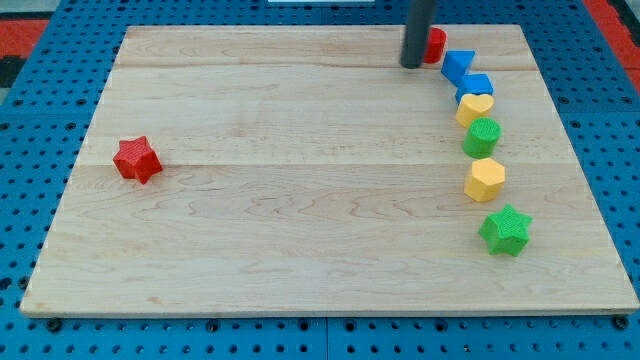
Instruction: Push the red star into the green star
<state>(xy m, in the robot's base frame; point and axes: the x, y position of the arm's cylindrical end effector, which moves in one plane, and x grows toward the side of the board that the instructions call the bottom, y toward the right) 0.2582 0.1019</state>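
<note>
1. Wooden board [300, 220] on a blue pegboard [30, 150].
2. Red star [137, 159] way over at the view's left, alone, well apart from everything else.
3. Green star [505, 230] at the view's lower right, last in a curved line of blocks.
4. Going up that line: yellow hexagon [485, 179], green block [482, 136], yellow heart [474, 107], blue block [476, 85], another blue block [458, 65], shapes hard to call.
5. Red block [435, 44] at the top, half hidden behind the rod.
6. My tip [411, 64] near the view's top, just left of that red block, far from both stars.
7. No jaws here, just a plain rod, holding nothing.
</note>
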